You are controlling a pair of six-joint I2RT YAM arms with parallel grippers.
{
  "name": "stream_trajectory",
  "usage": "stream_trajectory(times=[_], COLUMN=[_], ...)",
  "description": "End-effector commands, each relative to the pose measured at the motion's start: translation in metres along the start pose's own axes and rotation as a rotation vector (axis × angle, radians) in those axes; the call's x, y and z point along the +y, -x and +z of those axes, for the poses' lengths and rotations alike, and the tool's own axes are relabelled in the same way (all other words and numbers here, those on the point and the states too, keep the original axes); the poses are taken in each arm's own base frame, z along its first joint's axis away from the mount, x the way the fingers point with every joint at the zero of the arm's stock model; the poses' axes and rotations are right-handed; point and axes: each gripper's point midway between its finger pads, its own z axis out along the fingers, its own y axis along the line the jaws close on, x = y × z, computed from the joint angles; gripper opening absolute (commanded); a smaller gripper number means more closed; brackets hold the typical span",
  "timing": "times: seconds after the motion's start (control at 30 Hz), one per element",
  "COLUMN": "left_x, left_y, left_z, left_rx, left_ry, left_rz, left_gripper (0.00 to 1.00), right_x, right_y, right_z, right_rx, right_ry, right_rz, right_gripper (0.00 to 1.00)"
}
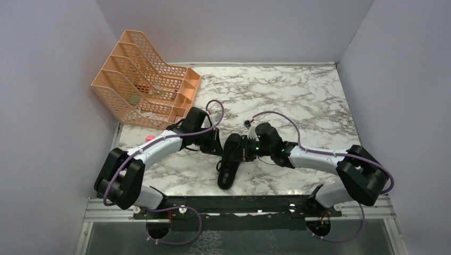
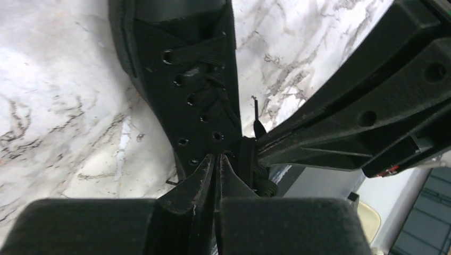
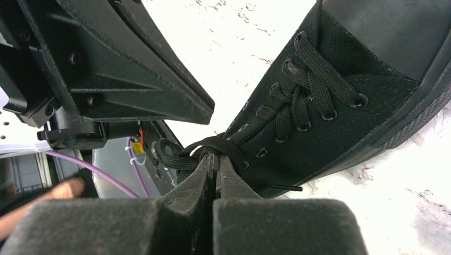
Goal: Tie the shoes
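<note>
Shoe (image 1: 231,159) lies mid-surface (image 1: 298,95) between the arms. Right fingers (image 3: 198,175) are pinched tight on the laces (image 3: 175,156) at the top eyelets. Left fingers (image 2: 201,174) are closed alongside (hold on lace unclear). The bow looks unfinished.

Shoe (image 3: 345,106) toe cut by upper edge; laces (image 3: 311,90) partly hidden behind right tool (image 3: 214,157).

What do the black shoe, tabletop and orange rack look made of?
Shoe: matte woven canvas, its weave visible; smooth toe cap, probably rubber. Tabletop: veined marble look, perhaps only a printed laminate. Rack: peach plastic, moulded with mesh holes.
</note>
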Motion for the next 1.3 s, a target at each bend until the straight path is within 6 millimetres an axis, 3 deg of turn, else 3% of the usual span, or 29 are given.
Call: stream_trajectory(times=[0.0, 0.27, 0.6, 1.27], left_x=[-0.015, -0.03, -0.047, -0.031], left_y=[-0.016, -0.02, -0.002, -0.012], left_z=[0.001, 0.003, -0.005, 0.0], left_rx=[0.06, 0.061, -0.037, -0.015], left_ry=[-0.103, -0.173, -0.22, -0.151], left_rz=[0.035, 0.047, 0.047, -0.03], left_gripper=[0.05, 0.05, 0.05, 0.18], right_x=[0.002, 0.003, 0.002, 0.005], right_y=[0.0, 0.002, 0.001, 0.001], right_z=[-0.001, -0.001, -0.002, -0.002], right_rx=[-0.002, -0.006, -0.008, -0.008], right_ry=[0.017, 0.018, 0.015, 0.035], right_rz=[-0.016, -0.015, -0.009, -0.022], right_gripper=[0.01, 0.01, 0.01, 0.01])
